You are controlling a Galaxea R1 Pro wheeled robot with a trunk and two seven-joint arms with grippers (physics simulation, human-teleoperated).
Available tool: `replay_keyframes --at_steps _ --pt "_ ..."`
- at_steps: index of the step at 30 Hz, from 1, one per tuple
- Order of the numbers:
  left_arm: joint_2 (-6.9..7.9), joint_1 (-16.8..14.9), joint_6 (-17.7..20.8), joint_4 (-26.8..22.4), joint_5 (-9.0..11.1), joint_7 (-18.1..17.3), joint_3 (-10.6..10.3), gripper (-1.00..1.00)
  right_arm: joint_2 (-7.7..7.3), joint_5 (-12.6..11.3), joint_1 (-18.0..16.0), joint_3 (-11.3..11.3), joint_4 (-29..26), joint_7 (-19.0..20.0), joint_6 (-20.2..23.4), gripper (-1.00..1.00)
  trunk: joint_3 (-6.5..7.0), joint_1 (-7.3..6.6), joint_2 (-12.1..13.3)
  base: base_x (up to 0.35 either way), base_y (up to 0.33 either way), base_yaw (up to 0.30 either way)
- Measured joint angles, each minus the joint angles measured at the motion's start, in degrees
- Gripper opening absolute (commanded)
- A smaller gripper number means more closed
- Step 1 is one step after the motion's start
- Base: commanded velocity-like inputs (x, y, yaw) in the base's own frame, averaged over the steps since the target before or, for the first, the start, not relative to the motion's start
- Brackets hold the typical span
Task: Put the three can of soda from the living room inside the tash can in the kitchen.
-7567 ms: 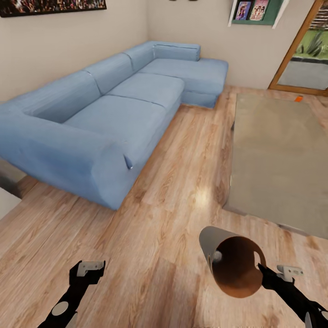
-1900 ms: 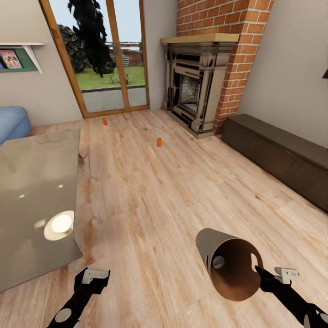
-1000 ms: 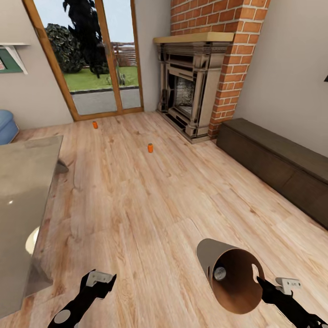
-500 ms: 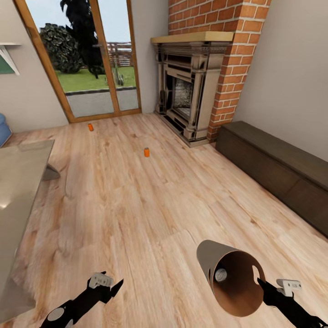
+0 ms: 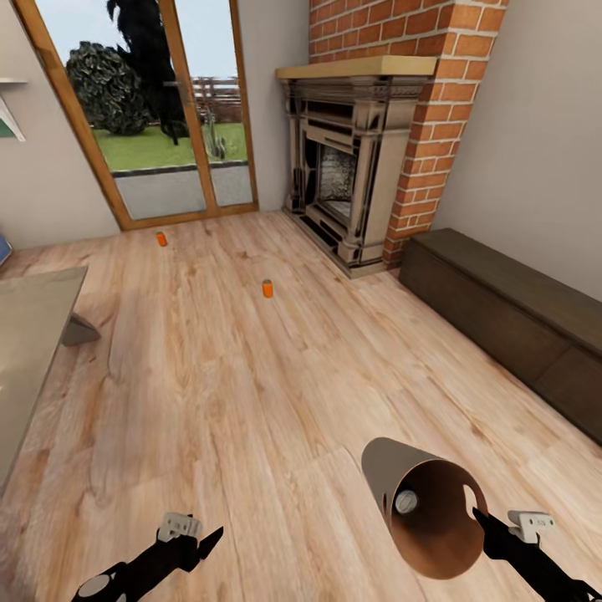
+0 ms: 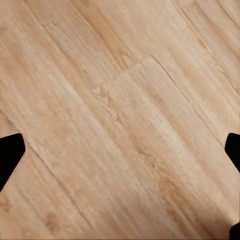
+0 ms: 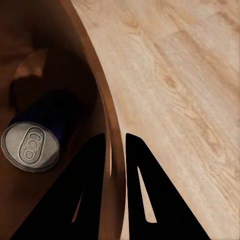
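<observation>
From the head view I'd roll toward the nearer small orange soda can mid-frame, farther orange can upper left; left wrist: left pincer spread empty; right wrist: right pincer pinching the grey wood-lined bin's rim, blue silver-topped can inside, so keep it level.

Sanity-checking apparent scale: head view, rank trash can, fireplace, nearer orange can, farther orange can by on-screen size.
1. fireplace
2. trash can, inflated by nearness to the camera
3. nearer orange can
4. farther orange can, only marginally smaller; probably just distance

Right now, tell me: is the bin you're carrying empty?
No. The right wrist view shows a blue can of soda lying inside the tash can, whose rim the right gripper pinches.
</observation>
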Motion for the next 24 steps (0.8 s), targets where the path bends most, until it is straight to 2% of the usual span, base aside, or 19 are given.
replay_keyframes --at_steps 4,6,10,14,24 --pt "0.04 -0.1 0.1 0.1 0.0 -0.9 0.0 1.0 0.01 0.0 0.0 0.1 0.0 0.0 0.0 -1.0 0.0 0.0 0.0 0.327 0.0 0.0" --pt "0.37 0.2 -0.2 0.4 -0.3 -1.4 0.3 1.0 0.36 -0.1 0.3 -0.3 0.3 0.0 -0.4 -1.0 0.01 0.01 0.0 0.0 0.0 0.0" --pt "0.82 0.8 -0.9 1.7 -1.1 -1.9 0.8 1.0 1.4 4.8 1.8 -0.3 1.8 0.2 -2.0 -1.0 -0.01 0.0 0.0 0.0 0.0 0.0" --pt "0.82 0.8 -0.9 2.9 -1.1 -1.9 0.8 1.0 1.4 7.0 3.1 -0.3 3.5 0.3 -3.5 -1.0 -0.01 0.0 0.0 0.0 0.0 0.0" --pt "0.82 0.8 -0.9 3.9 -1.1 -1.9 0.8 1.0 1.4 8.4 3.0 -0.4 7.3 0.5 -5.1 -1.0 -0.01 0.0 0.0 0.0 0.0 0.0"
